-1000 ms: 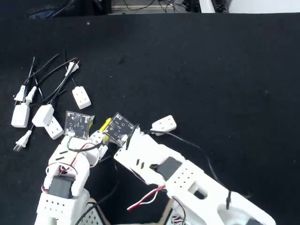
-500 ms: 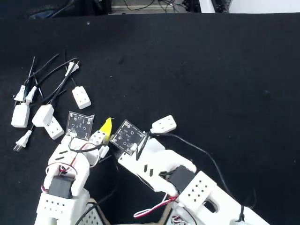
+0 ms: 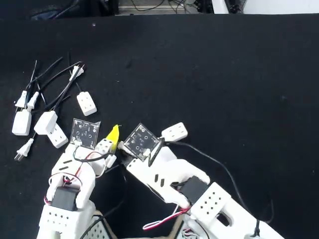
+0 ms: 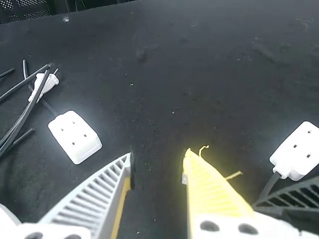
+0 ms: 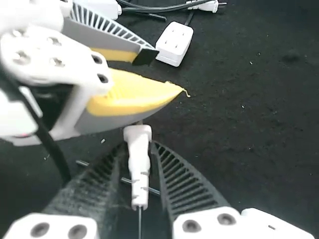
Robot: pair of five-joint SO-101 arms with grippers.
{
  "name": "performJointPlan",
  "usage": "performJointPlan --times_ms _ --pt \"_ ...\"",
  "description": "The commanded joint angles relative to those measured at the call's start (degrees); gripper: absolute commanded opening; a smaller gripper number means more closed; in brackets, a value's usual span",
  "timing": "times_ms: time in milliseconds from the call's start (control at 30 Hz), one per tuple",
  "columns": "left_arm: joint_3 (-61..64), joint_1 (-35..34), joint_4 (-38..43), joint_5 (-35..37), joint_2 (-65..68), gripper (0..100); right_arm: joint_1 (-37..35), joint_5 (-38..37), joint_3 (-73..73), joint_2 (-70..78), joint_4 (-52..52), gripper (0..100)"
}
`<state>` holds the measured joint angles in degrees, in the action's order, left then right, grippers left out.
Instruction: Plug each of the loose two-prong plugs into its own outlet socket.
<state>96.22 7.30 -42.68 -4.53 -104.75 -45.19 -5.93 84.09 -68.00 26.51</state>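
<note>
My right gripper (image 5: 139, 147) is shut on a white two-prong plug (image 5: 138, 159), whose black cord runs back between the dark fingers. Just ahead of it is my left gripper (image 4: 158, 155), open with nothing between its grey and yellow fingers (image 5: 134, 94). In the high view both wrists sit side by side at the near edge, the left gripper's yellow finger (image 3: 113, 133) beside the right wrist's board (image 3: 142, 140). A white outlet socket (image 3: 174, 132) lies just right of them, another outlet socket (image 3: 86, 103) to the far left. Loose plugs (image 3: 22, 148) (image 3: 76, 72) lie at the left.
Several white sockets and adapters (image 3: 45, 122) with tangled black cords (image 3: 55, 82) cluster at the table's left. A black cord (image 3: 214, 162) curves from the near socket toward the right arm's base. The black mat (image 3: 224, 74) is bare toward the far side and right.
The right arm has risen slightly and turned its wrist a little. The left arm has kept still.
</note>
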Motion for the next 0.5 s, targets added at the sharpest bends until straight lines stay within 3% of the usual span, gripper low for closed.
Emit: performJointPlan --times_ms 0,467 --pt "1.1 0.4 -0.7 -0.79 0.35 17 2.46 0.88 -1.36 -2.77 -2.9 1.1" --pt "1.1 0.84 -2.37 -0.79 0.44 17 2.46 3.08 -1.54 -2.77 -2.9 1.1"
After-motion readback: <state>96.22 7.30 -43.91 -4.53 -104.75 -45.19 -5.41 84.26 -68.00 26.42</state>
